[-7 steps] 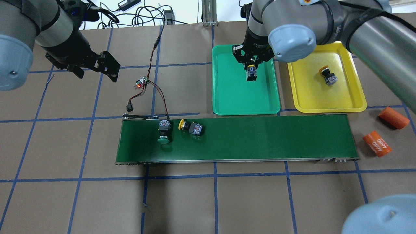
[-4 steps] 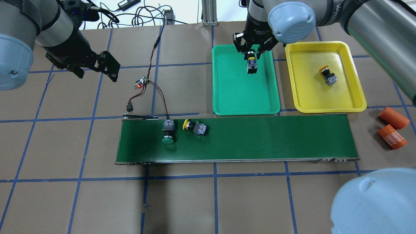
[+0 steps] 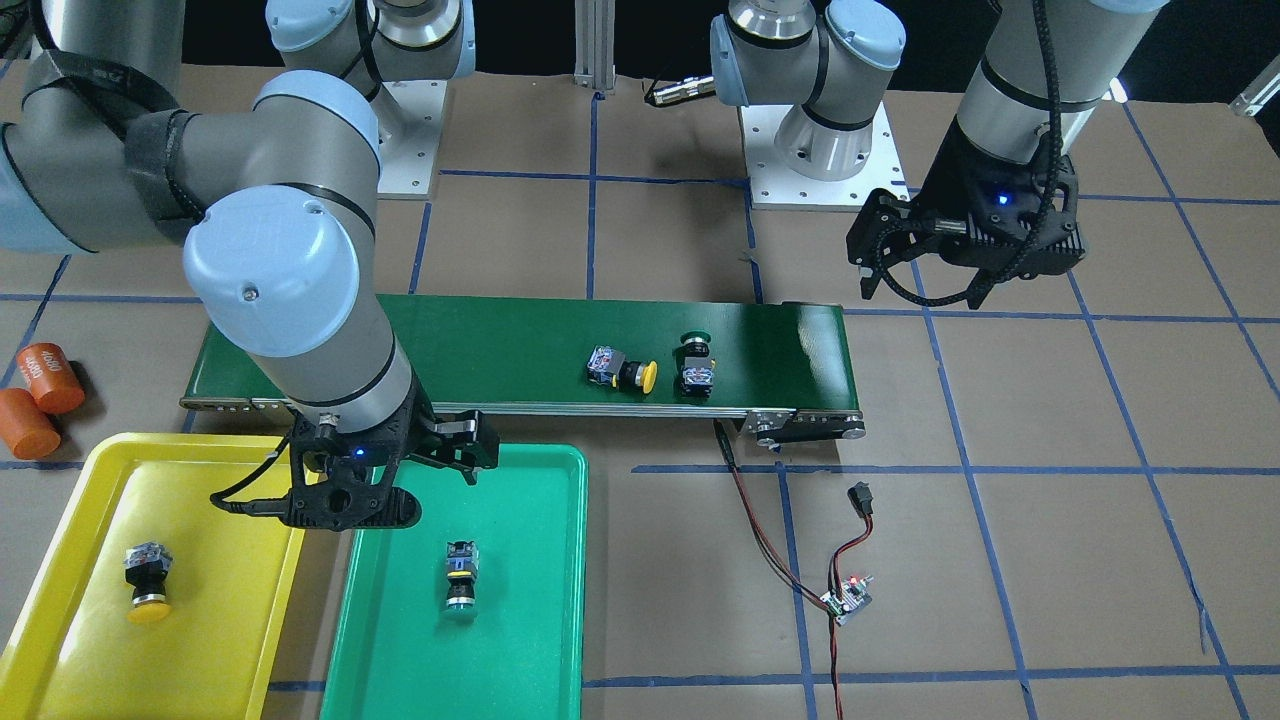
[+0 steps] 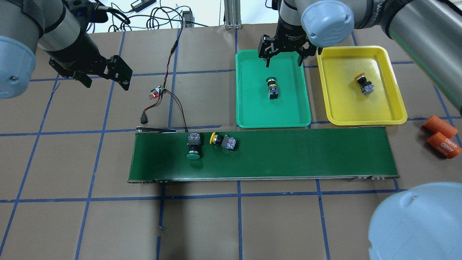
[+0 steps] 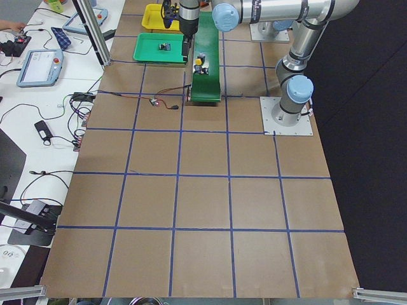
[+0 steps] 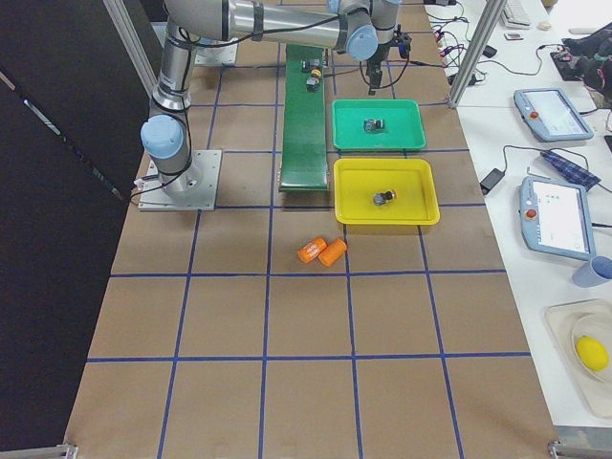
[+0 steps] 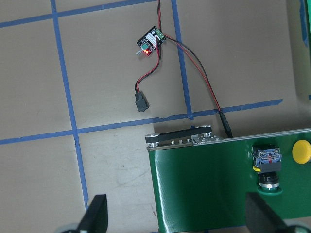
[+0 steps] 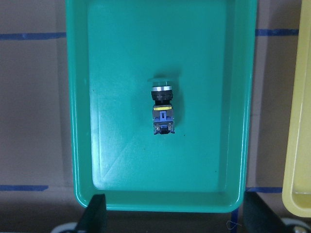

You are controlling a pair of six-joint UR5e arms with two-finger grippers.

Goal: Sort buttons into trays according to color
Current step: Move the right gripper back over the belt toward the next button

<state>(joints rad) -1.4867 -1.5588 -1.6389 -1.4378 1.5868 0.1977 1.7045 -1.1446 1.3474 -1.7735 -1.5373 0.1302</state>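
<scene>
- Worktop (image 4: pixel 108 216): brown paper cover, grid of blue tape lines.
- Conveyor belt (image 4: pixel 288 153): long, dark green, metal side rails, lying flat on the worktop.
- Orange cylinders, two (image 4: pixel 440 126) (image 4: pixel 444 144): on their sides, just beside each other, beyond one end of the belt; one bears white print.
- Circuit board (image 4: pixel 157 91): small, red light lit, near the belt's other end.
- Red and black wires (image 4: pixel 173 104): run from the board to the belt.
- Black connector (image 4: pixel 144 118): loose, on a wire end.
</scene>
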